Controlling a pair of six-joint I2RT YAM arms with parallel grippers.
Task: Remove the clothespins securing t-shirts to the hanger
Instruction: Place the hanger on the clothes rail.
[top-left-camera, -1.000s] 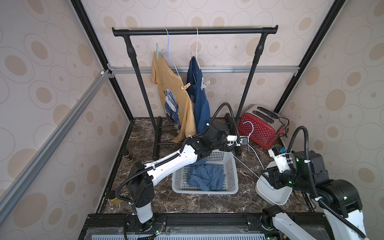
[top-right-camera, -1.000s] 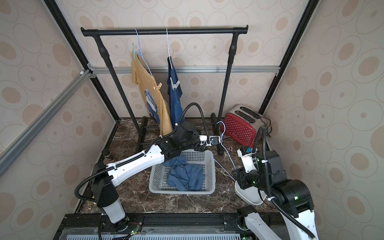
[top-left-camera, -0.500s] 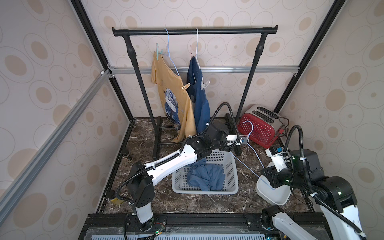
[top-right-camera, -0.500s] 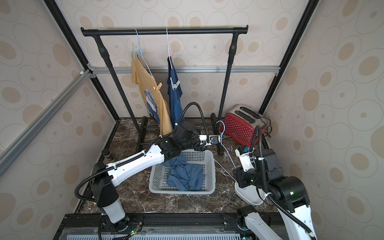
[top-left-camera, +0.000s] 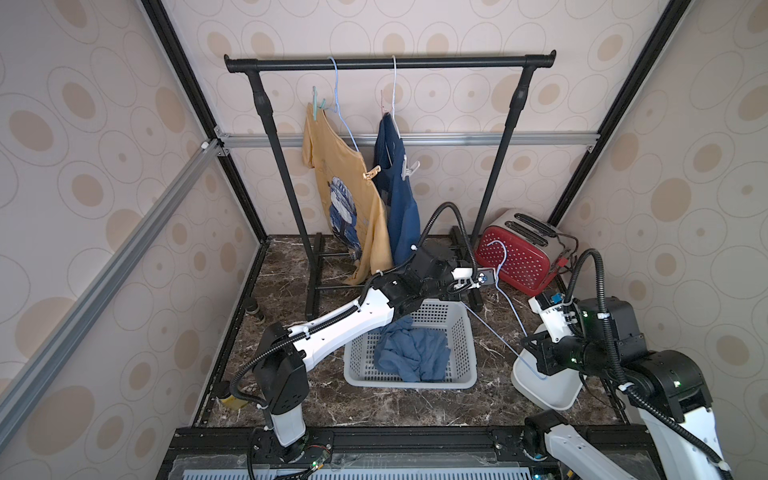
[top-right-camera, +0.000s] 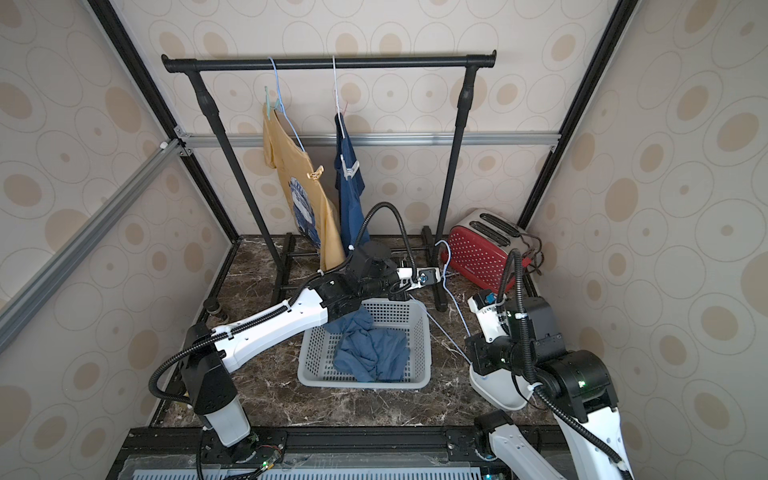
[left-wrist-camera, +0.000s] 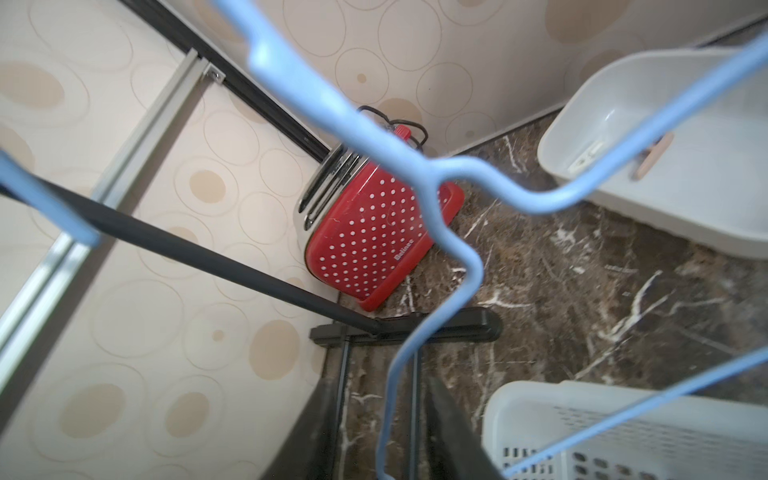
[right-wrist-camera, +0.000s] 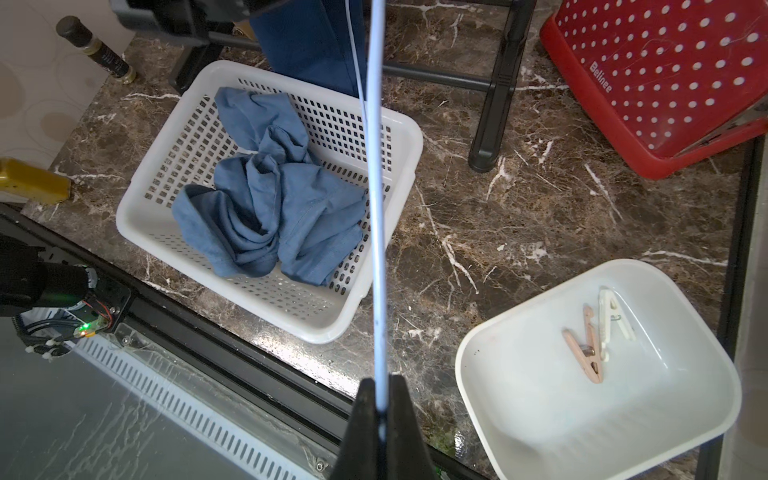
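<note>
right hand (right-wrist-camera: 381, 384) pinches the blue hanger (right-wrist-camera: 376, 208); left hand (left-wrist-camera: 380, 386) stands parted around it.

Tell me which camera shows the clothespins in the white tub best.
The right wrist view: both clothespins lie unobstructed on the tub floor, one pinkish, one white. The left wrist view shows them small and blurred behind the hanger. In both top views the right arm hides them.

Mustard t-shirt (top-left-camera: 328, 166) with blue print, navy t-shirt (top-left-camera: 401, 208), red white-dotted toaster (top-left-camera: 519, 262), pale blue hanger (right-wrist-camera: 377, 249)
</note>
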